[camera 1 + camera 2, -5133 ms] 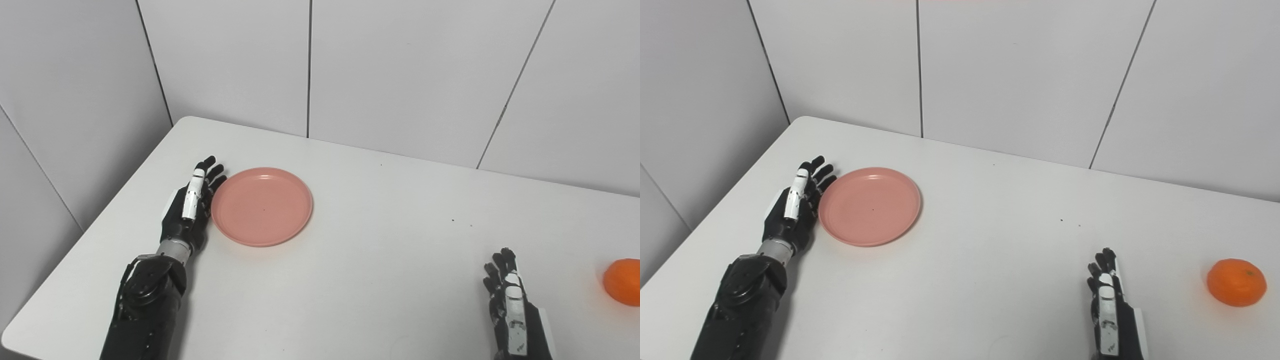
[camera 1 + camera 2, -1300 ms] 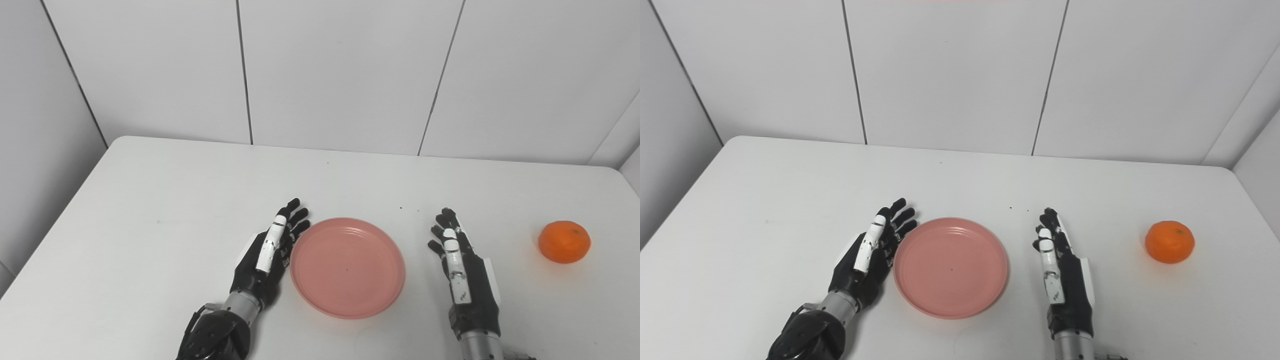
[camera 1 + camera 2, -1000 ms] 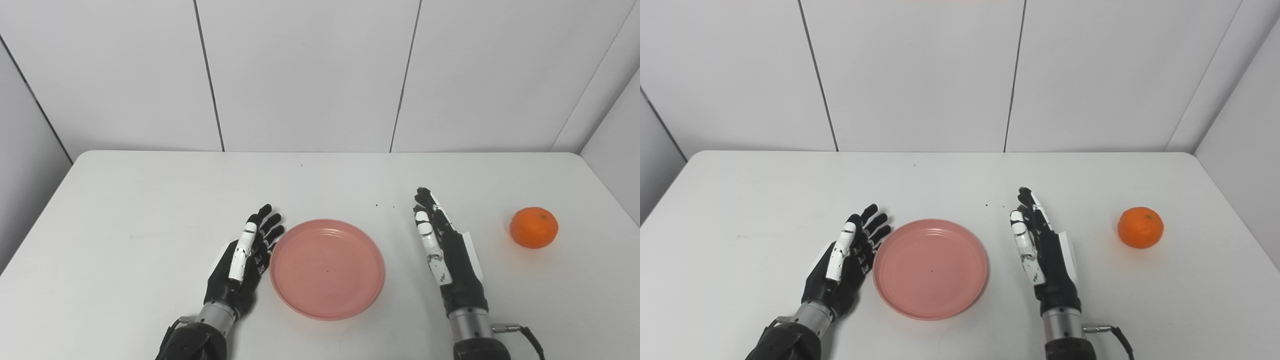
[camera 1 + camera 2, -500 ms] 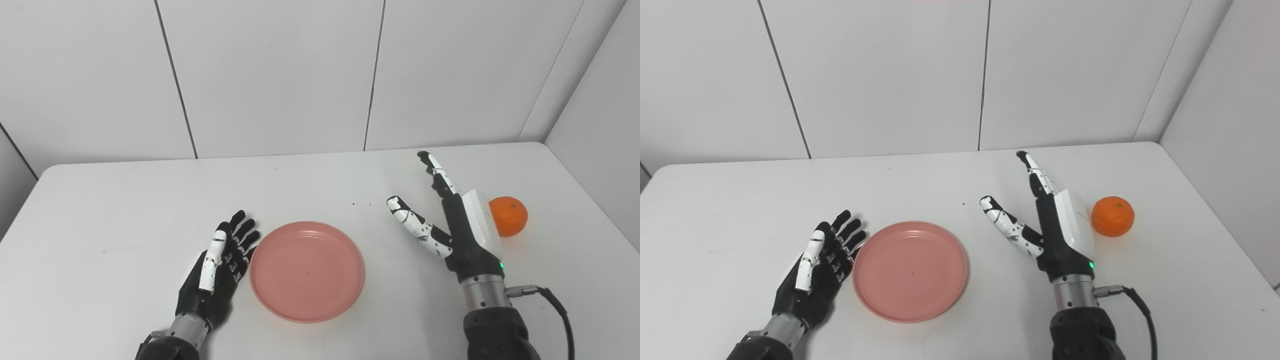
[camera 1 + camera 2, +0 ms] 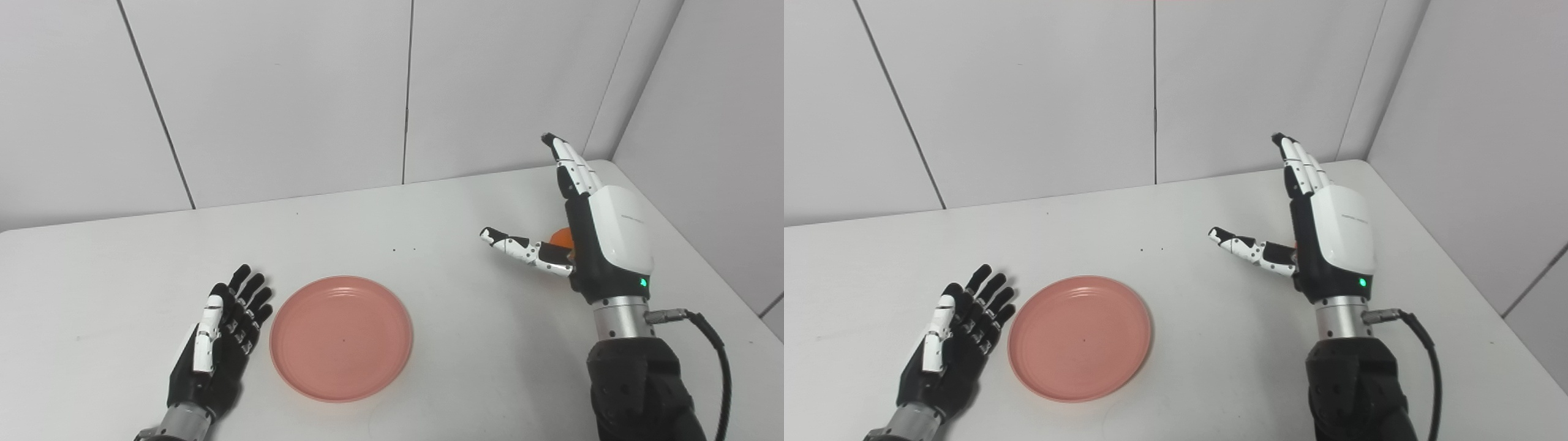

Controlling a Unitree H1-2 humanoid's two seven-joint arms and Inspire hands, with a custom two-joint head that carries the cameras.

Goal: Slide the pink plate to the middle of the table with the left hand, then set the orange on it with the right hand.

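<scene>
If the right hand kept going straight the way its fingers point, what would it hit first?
Probably nothing on the table: the right hand points at the back wall. The orange sits beside its palm, though depth is unclear.

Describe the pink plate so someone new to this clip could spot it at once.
On the white table, look toward the near edge, left of centre, just right of the left hand lying open and flat. The pink plate is round, shallow and empty, the only salmon-pink thing there.

The right hand [image 5: 603, 239] hides nearly all of the orange [image 5: 560, 237], leaving only a sliver.
</scene>
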